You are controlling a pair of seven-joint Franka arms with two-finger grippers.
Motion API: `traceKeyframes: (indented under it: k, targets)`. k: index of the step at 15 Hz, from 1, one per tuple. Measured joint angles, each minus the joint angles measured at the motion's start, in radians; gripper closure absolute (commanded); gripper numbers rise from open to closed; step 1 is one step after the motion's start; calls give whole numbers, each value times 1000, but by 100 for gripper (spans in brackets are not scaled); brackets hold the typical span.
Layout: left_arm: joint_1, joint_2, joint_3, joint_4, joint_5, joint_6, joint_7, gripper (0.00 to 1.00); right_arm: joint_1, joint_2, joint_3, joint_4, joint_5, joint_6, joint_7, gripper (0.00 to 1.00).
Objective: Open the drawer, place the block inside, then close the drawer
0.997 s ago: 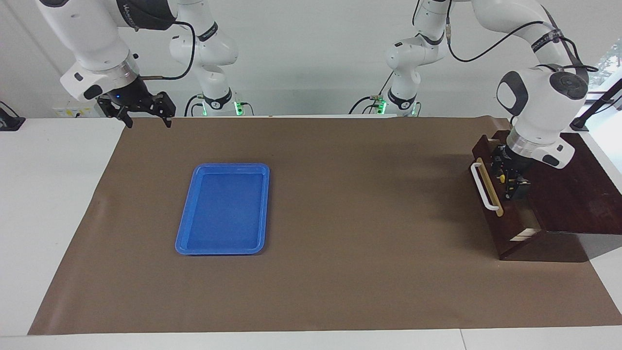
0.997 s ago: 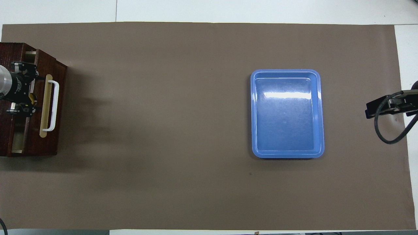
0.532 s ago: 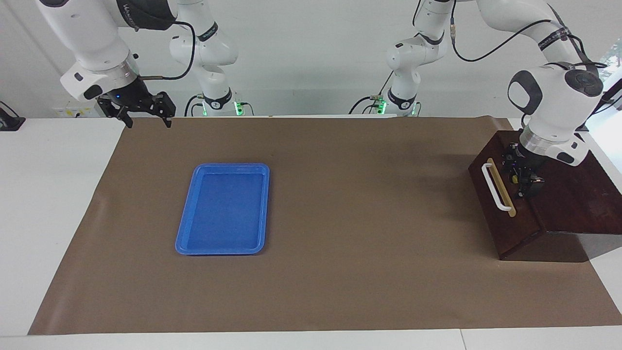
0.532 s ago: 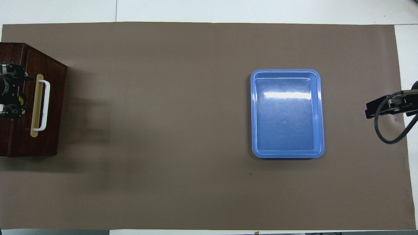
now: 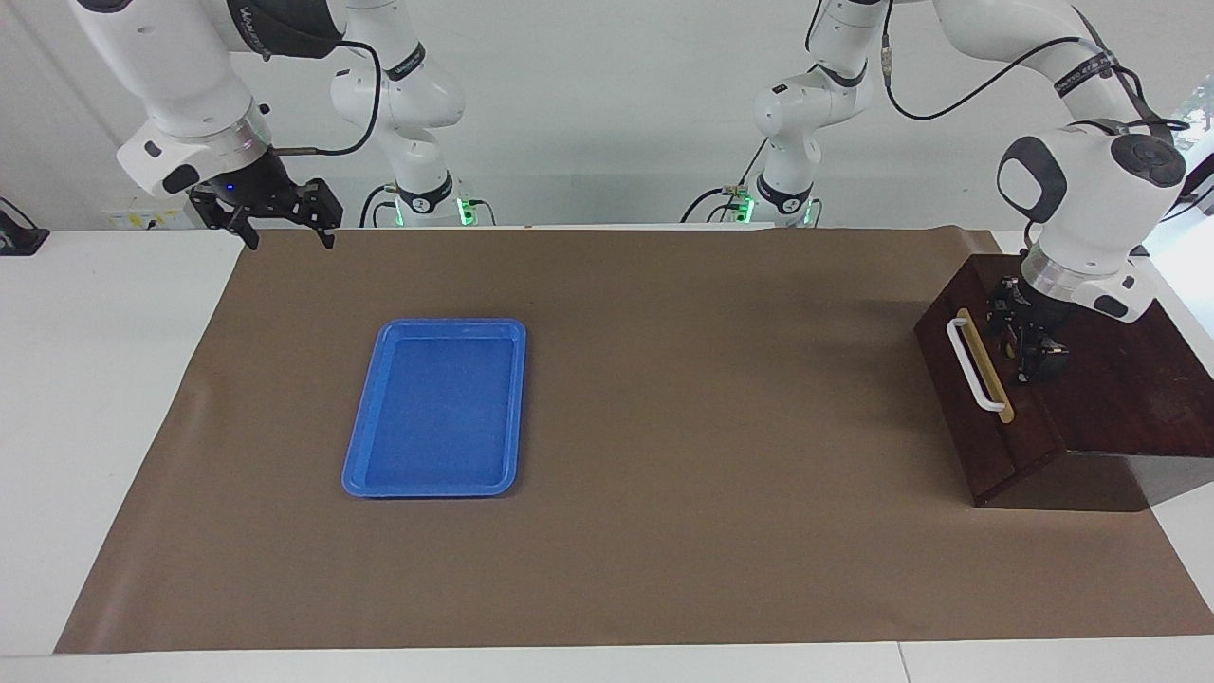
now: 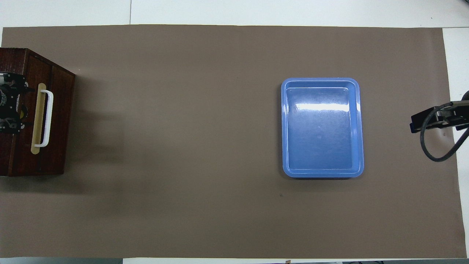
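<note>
We see the drawer [image 5: 986, 398], open a second ago with its pale inside showing, now pushed flush into its dark cabinet [image 5: 1119, 379] at the left arm's end of the desk [image 5: 664, 569]. The left pincer [image 5: 1022, 334] has moved back with it and sits open over the cabinet top, just beside the white handle [image 5: 975, 364]. A yellow speck by its fingers may be the block; we cannot tell. The right pincer [image 5: 282, 226] waits open, unmoved, above the paper's edge; the blue tray [image 5: 436, 408] lies unchanged.
</note>
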Motion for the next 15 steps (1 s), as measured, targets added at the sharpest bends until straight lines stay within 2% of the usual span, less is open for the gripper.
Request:
traceKeyframes:
  k: [7, 9, 15]
  targets:
    - [-73, -33, -19, 116, 1, -170, 147, 0, 0, 0, 0, 1, 0, 0, 0, 0]
    - [-96, -53, -20, 118, -13, -209, 287, 0, 0, 0, 0, 1, 0, 0, 0, 0]
    - [-113, -65, -18, 117, -46, -274, 860, 0, 0, 0, 0, 1, 0, 0, 0, 0]
